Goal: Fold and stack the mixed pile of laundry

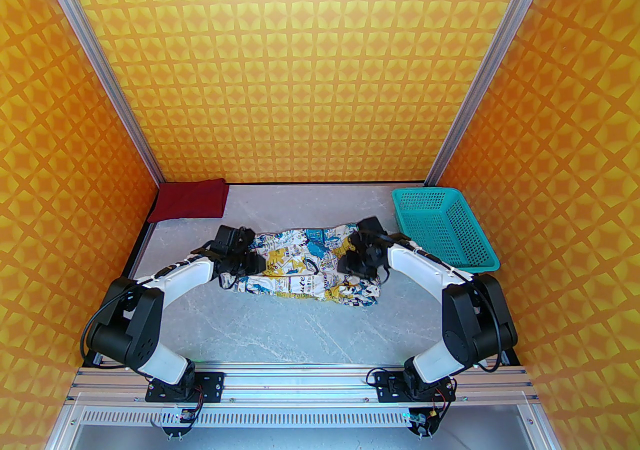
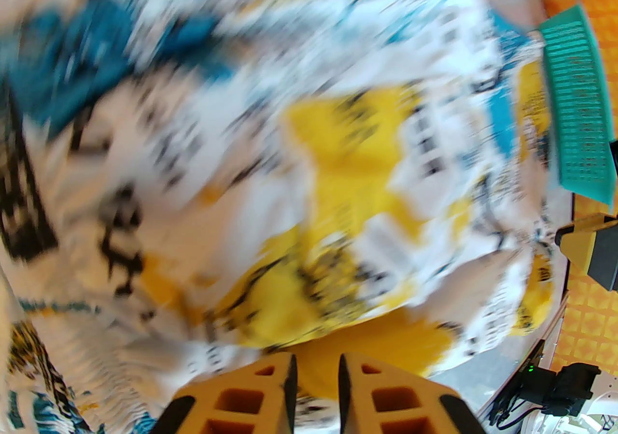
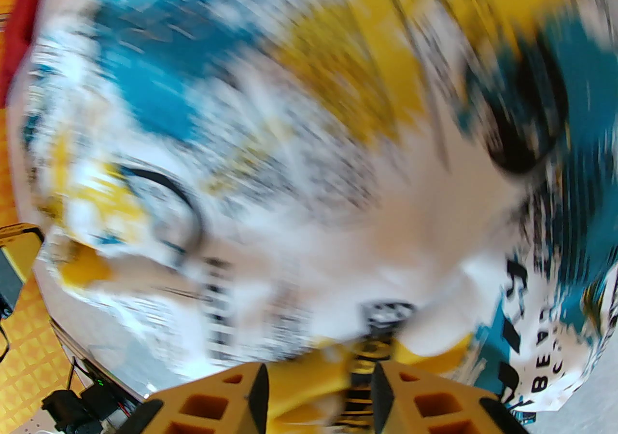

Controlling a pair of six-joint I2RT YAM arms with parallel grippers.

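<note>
Closest to the lens in each wrist view are the orange fingers themselves. The left fingers (image 2: 316, 367) stand nearly together with a fold of white-and-yellow cloth running through the narrow gap, so they are clenched on the printed shirt (image 1: 305, 263). The right fingers (image 3: 318, 374) stand a little wider and pinch a thicker bunch of the same shirt. Both wrist views are badly smeared, so I cannot tell which hem or seam each pair has.

From overhead, the printed shirt lies as a rumpled band across the middle of the counter (image 1: 300, 328), with one arm at each end. Gripping both ends looks meant to hold the cloth taut so it can be spread or folded over.

The red shirt (image 1: 192, 200) lies folded flat in the upper left corner of the counter, well apart from the arms. I judge it to be the start of the stack, parked out of the working area. The printed shirt must be folded and placed on it.

The widest bare stretch lies below the printed shirt, toward the arm bases. Above it, only a narrower strip runs to the back wall.

The teal basket (image 1: 442, 228) stands at the upper right, just beside the right wrist, so its near wall limits any outward swing there. The left elbow hangs close to the counter's left edge.
</note>
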